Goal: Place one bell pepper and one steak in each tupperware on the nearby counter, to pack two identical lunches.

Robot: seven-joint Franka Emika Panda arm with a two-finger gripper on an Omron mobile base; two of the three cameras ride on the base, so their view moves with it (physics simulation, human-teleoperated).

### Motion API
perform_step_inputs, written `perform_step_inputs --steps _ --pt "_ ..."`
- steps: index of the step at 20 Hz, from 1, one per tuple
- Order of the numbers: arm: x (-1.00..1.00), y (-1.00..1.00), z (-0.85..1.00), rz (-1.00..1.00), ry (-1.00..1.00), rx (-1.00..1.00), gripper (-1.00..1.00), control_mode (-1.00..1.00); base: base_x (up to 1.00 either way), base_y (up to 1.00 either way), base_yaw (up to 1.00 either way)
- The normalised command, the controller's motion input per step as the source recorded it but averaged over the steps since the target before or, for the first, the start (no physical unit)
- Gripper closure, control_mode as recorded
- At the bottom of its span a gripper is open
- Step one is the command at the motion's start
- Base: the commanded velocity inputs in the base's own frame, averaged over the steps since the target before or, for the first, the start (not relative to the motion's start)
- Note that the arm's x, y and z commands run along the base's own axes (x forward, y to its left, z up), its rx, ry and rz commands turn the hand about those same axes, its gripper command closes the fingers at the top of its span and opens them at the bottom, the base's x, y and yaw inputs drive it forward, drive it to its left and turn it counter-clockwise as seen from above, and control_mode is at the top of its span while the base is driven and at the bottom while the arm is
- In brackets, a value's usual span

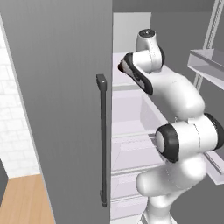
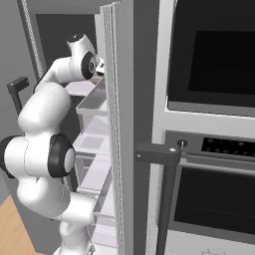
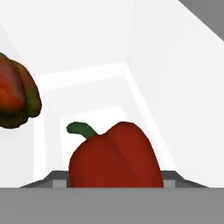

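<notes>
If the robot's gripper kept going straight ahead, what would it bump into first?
The glossy red bell pepper with the green stem. It already sits right between the gripper's finger tips, seemingly gripped. Beyond it, likely the white back wall, though depth is unclear.

Tight white fridge compartment [image 3: 166, 87]: walls close both sides. Red bell pepper [image 3: 116, 157] blocks centre low; second pepper [image 3: 15, 96] crowds left edge. Gap between them open, apparently. Grey door [image 1: 61, 109] hems arm's left.
</notes>
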Motion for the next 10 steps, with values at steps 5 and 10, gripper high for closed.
perform_step_inputs --steps 5,10 --pt "-1.0 0.2 0.01 -0.01 -0.01 0.0 1.0 -1.0 0.0 0.0 0.0" --pt "-1.0 0.04 0.02 0.0 0.0 0.0 1.0 -1.0 0.0 0.0 0.0"
